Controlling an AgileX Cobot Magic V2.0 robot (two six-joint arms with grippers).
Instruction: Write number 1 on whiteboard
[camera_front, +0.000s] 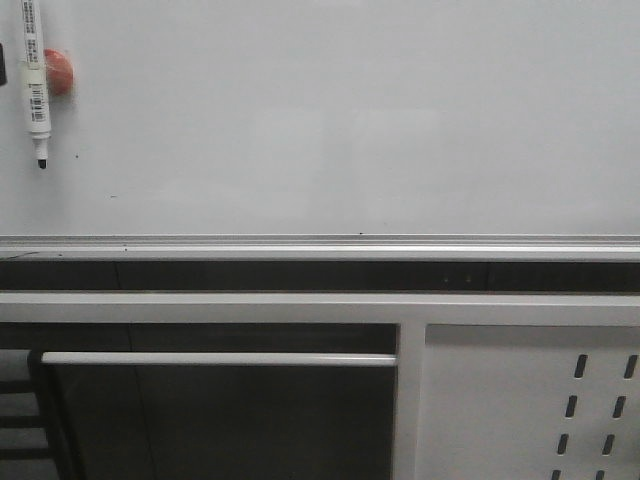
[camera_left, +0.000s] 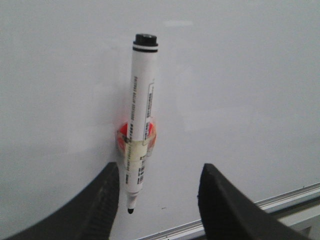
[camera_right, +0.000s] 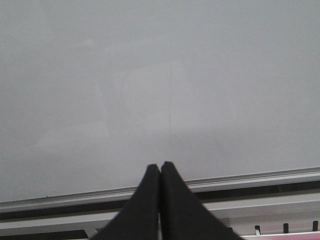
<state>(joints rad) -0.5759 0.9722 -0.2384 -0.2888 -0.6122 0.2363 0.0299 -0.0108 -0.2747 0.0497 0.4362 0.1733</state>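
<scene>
Early step, by the look of it: reaching for the marker pen (camera_front: 34, 85), no writing begun. No number 1 anywhere on the whiteboard (camera_front: 340, 120); only a few tiny dark specks near the marker's tip and along the silver edge rail (camera_front: 320, 241).

Marker hanging upright, tip down and uncapped, taped to a red round holder (camera_front: 58, 72) stuck on the whiteboard, well above the rail and at the far left of the board as seen from the front.

Left gripper (camera_left: 159, 200) spread apart, empty, pointed at the marker's lower end; one finger (camera_left: 102, 205) just beside the barrel near the tip, the other (camera_left: 220, 205) well clear on the far side. Marker not centred between them, nearer the first finger.

Right gripper (camera_right: 160, 200) pressed together, holding nothing, aimed at bare board above the rail, well away from the marker.

Next move, as a judgement: shifting the left gripper sideways so the barrel sits midway, advancing toward the board, closing on the barrel below the holder, then pulling free of the holder. Risk of nudging the pen askew with the near finger, or of smearing the tip across the board.
</scene>
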